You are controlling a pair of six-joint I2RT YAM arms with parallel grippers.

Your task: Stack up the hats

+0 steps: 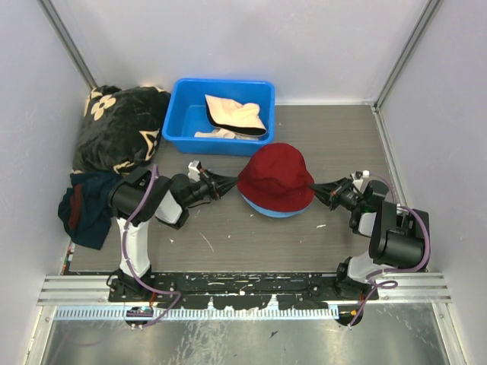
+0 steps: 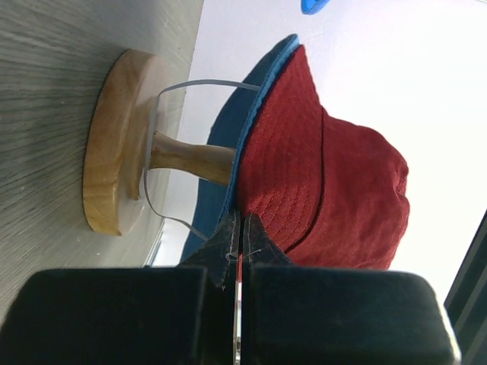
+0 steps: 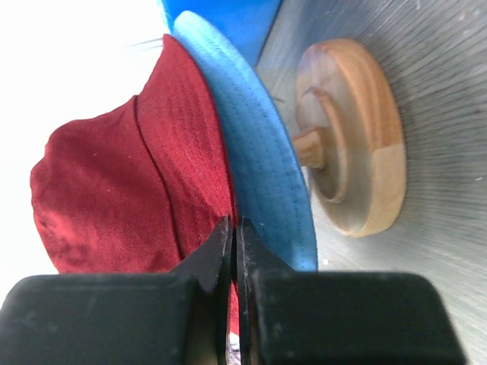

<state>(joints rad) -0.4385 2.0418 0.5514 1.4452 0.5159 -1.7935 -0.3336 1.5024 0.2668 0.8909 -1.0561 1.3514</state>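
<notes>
The dark red hat [image 1: 275, 176] sits over the light blue hat [image 1: 280, 211] on a wooden stand in the middle of the table. My left gripper [image 1: 230, 185] is shut on the red hat's left brim and my right gripper [image 1: 319, 188] is shut on its right brim. The left wrist view shows the left gripper [image 2: 240, 228] pinching red fabric [image 2: 327, 175] beside the blue brim [image 2: 228, 129]. The right wrist view shows the right gripper [image 3: 234, 232] pinching the red brim [image 3: 129, 190] above the blue brim [image 3: 259, 175]. Two cream-beige hats [image 1: 236, 114] lie in the blue bin.
The blue bin [image 1: 183, 122] stands at the back. The black flowered blanket [image 1: 122, 125] and the navy cloth [image 1: 87, 205] lie at the left. The round wooden stand base [image 2: 114, 152] rests on the table under the hats, and it also shows in the right wrist view [image 3: 358, 137].
</notes>
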